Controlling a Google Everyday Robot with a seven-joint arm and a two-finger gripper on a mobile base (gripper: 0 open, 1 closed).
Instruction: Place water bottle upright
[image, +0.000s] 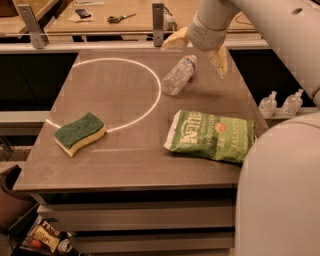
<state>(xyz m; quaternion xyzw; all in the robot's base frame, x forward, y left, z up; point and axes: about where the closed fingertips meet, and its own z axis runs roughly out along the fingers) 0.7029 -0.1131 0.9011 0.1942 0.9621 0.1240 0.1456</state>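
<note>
Gripper (195, 56): fingers spread, holding nothing, over bottle's cap end
Bottle (177, 76): lying on its side on table (125, 165)
Bag (212, 136): flat, near bottle

On the table (100, 165) lie water bottle (178, 76), sponge (80, 133) and chip bag (212, 136), claw (196, 54) spread over its far edge.

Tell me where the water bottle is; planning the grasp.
Camera view: the water bottle lies on its side far right on the table, beside the white circle, cap toward the open claw, beyond the green chip bag.
</note>
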